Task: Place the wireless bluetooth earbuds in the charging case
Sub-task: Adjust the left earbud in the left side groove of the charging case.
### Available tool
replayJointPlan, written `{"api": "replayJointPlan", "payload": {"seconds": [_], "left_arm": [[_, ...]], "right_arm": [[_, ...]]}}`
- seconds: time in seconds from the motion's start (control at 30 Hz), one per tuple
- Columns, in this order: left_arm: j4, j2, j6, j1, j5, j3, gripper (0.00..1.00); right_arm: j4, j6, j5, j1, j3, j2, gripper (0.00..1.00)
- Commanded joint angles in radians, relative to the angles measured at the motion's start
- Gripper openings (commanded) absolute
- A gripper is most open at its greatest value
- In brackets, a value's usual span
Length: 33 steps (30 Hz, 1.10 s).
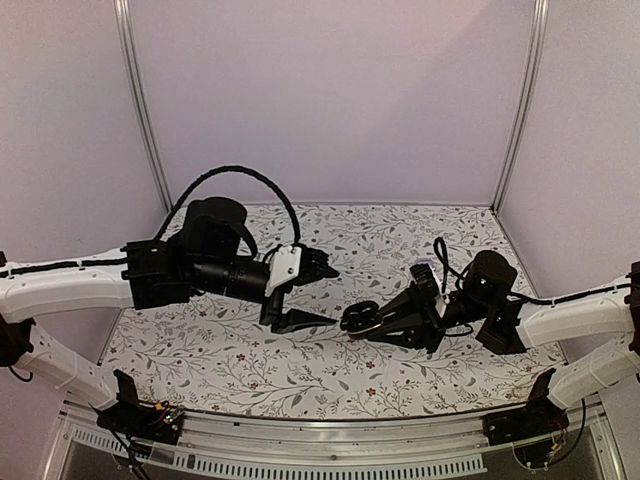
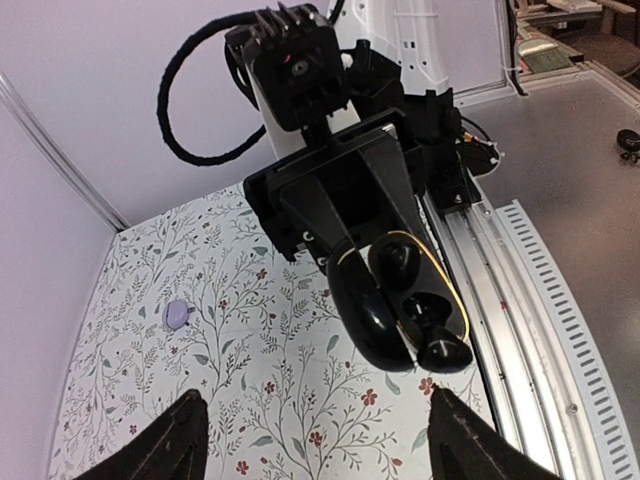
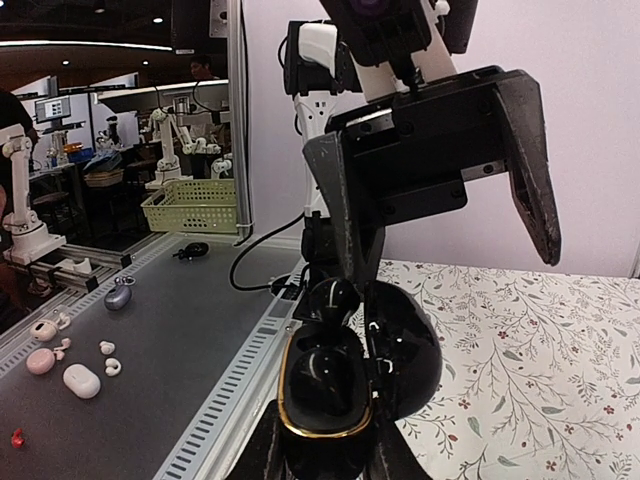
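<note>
Right gripper (image 1: pixel 372 322) holds the open charging case (image 1: pixel 358 318) up over the middle of the patterned cloth (image 1: pixel 250 370), facing the left gripper (image 1: pixel 333 295)
The right jaws are clamped on the case, which is lifted off the cloth and tilted, lid swung back; in the left wrist view the earbuds (image 2: pixel 397 262) show as two glossy black lumps in its gold-rimmed half, though I cannot tell whether they are fully seated. The left gripper stands spread wide and holds nothing, its fingers just beside the case without touching it. A small lavender piece (image 2: pixel 177 316) lies flat on the cloth, well apart from the case, toward the walled edge
</note>
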Motion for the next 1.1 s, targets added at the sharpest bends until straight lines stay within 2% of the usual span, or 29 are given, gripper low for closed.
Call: {"api": "replayJointPlan", "payload": {"seconds": [0.0, 0.4, 0.67, 1.07], "left_arm": [[0.007, 0.023, 0.003, -0.012, 0.022, 0.012, 0.75], [-0.002, 0.039, 0.015, -0.021, 0.059, 0.036, 0.73], [-0.009, 0.025, 0.006, -0.018, 0.023, 0.022, 0.73], [-0.024, 0.036, 0.013, -0.024, 0.081, 0.042, 0.72]], "right_arm": [[-0.001, 0.012, -0.005, -0.001, 0.026, -0.004, 0.0], [-0.01, 0.003, -0.009, 0.002, 0.026, 0.003, 0.0], [-0.016, -0.007, -0.007, 0.009, 0.025, -0.002, 0.0], [-0.029, -0.01, -0.001, 0.012, 0.029, 0.004, 0.0]]}}
